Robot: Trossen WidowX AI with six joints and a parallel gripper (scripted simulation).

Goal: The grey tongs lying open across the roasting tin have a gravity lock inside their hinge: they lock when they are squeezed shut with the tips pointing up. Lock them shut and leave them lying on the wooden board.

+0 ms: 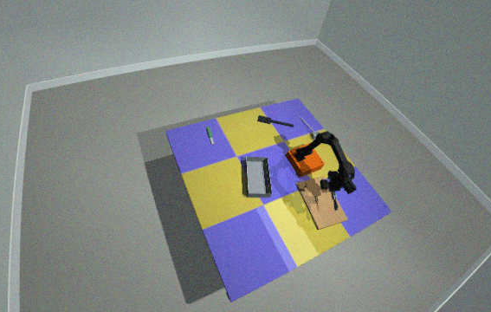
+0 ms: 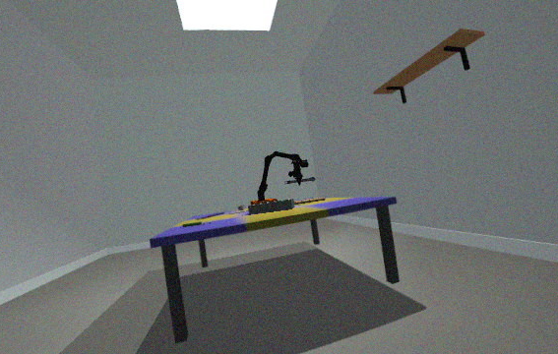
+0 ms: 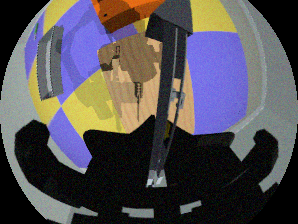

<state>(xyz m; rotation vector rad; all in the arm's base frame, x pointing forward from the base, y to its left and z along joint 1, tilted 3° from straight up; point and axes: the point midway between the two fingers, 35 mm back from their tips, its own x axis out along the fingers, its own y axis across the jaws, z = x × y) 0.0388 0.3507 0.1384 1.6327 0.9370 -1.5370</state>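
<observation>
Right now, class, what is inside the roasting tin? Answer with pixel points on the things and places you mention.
Only the bare pale floor shows inside the roasting tin (image 1: 257,177); no tongs lie in it. The near-side wall hides its inside in the exterior view.

In my top, exterior and wrist views, I find no legible text, label, brand, number or sign on any surface.
</observation>
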